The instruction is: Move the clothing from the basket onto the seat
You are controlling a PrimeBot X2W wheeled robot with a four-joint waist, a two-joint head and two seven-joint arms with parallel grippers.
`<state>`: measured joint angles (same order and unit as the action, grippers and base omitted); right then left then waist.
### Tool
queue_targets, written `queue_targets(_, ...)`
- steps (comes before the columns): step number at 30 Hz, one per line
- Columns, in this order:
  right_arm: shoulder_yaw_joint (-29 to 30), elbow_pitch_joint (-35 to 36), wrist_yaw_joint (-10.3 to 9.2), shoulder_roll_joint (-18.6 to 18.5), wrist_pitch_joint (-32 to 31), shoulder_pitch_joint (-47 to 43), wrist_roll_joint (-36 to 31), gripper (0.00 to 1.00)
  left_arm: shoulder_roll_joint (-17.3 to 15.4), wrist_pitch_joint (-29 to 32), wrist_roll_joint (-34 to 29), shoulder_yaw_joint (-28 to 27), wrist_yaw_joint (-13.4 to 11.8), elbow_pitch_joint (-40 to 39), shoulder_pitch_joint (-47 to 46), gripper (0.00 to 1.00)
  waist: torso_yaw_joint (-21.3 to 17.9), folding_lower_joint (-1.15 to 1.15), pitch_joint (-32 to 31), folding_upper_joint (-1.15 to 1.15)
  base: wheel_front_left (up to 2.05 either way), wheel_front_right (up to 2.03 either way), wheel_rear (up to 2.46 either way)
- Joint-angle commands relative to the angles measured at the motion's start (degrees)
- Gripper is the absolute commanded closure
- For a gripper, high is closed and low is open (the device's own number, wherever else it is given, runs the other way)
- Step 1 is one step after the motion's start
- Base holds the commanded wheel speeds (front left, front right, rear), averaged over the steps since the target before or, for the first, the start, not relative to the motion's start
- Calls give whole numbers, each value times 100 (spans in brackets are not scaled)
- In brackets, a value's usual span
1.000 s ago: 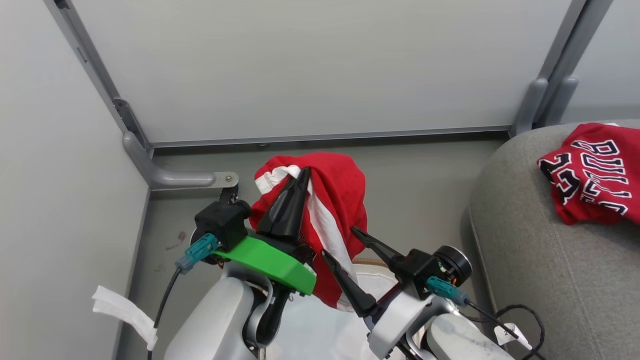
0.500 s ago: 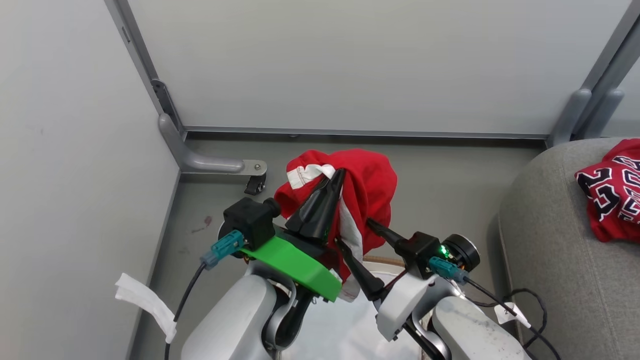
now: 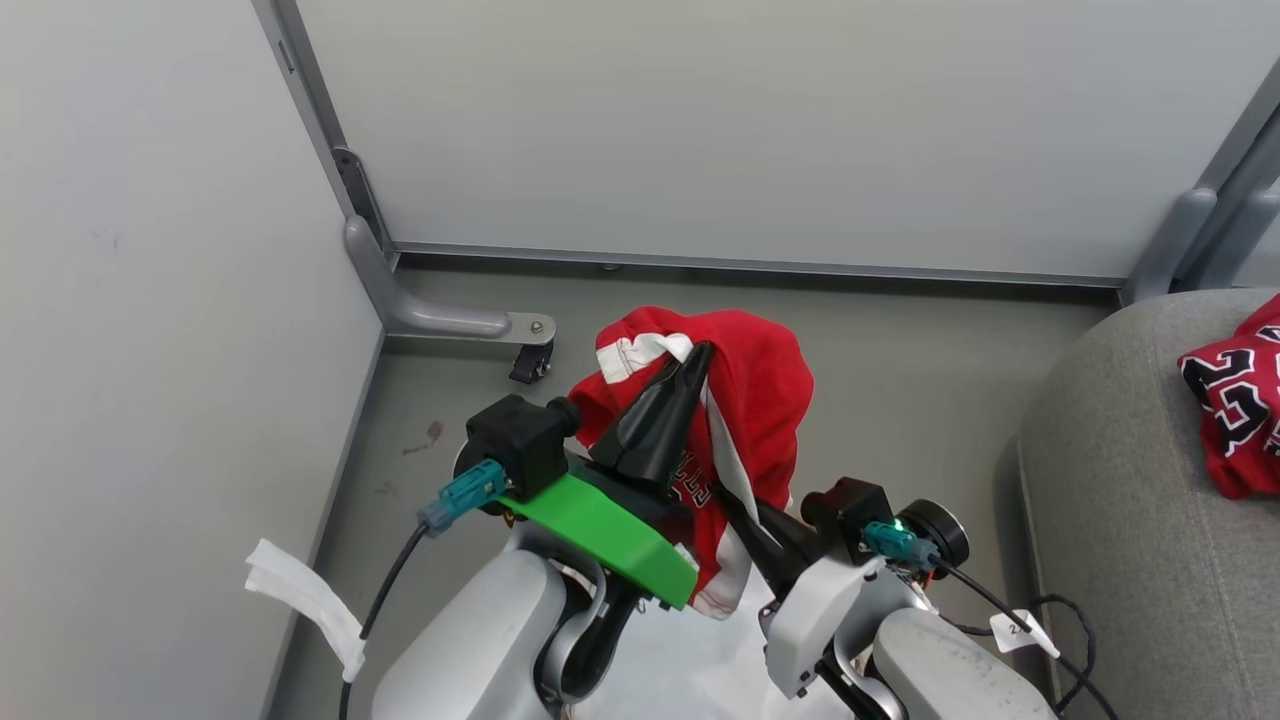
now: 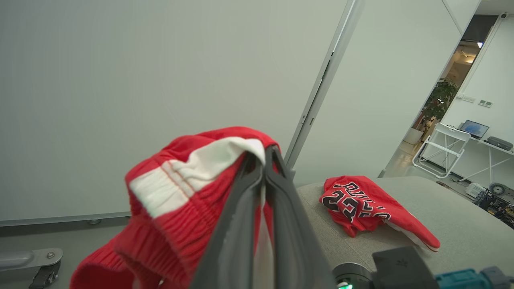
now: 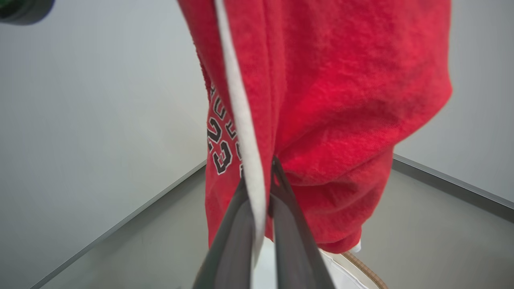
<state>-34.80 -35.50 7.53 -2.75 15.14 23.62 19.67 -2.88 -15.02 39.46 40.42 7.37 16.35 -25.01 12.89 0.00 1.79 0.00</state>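
Note:
A red garment [image 3: 750, 390] with white trim hangs in the air between both grippers. My left gripper [image 3: 700, 352] is shut on its white-banded top edge [image 4: 192, 168]. My right gripper [image 3: 728, 492] is shut lower down on the garment's white stripe [image 5: 245, 132], beside small black-and-white lettering [image 5: 219, 140]. Under the cloth, the basket shows a bit of brown rim [image 5: 363, 263] and white liner [image 3: 690, 665]. The second red garment, a jersey [image 3: 1235, 400] with the number 23 [image 4: 361, 200], lies on the grey seat [image 3: 1130, 520] at the right.
Pale partition walls close off the left and back. A metal foot with a caster [image 3: 525, 355] rests on the grey floor [image 3: 900, 350]. A white strip [image 3: 300, 600] hangs from my left arm's cable, and a black cable with a tag [image 3: 1020, 628] lies by the seat.
My right gripper, open a second ago, has shut on the garment's lower part. The camera has turned, sliding the seat and jersey toward the right edge.

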Motion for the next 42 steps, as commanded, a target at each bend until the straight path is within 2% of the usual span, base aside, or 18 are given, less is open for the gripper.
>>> queue_targets(1, 4, -94, -8, -34, 0, -88, 44, 100, -7, -22, 24, -57, 16, -5, -48, 100, -13, 0, -7, 0, 0, 0, 0)
queue_targets(11, 179, -344, -8, -46, -8, -442, -60, 100, -4, -44, -73, -256, 16, 36, 59, 100, -194, 0, -35, 0, 0, 0, 0)
queue_targets(16, 546, 52, -8, -40, -4, -539, -130, 100, -6, -42, -66, -361, -4, 118, 150, 100, -361, 0, -23, 0, 0, 0, 0)
queue_targets(17, 617, 161, -8, -41, -2, -572, -146, 100, -6, -34, -92, -382, -23, 138, 158, 91, -401, 0, -18, 0, 0, 0, 0)
queue_targets(18, 689, 285, -8, -40, -2, -601, -182, 100, -8, -29, -108, -401, -40, 165, 176, 51, -457, 0, -9, 0, 0, 0, 0)
queue_targets(19, 752, 388, -8, -38, -1, -619, -199, 100, -7, -23, -129, -393, -64, 208, 184, 0, -505, 0, -2, 0, 0, 0, 0)
queue_targets(29, 1179, 1292, -8, -33, 2, -761, -183, 100, -6, -14, -496, -791, -81, 509, 344, 0, -1503, 0, 83, 0, 0, 0, 0)
queue_targets(42, 1632, 2008, -7, -27, 3, -801, -66, 100, -13, -14, -1064, -1309, 6, 580, 659, 0, -3287, 0, 350, 0, 0, 0, 0)
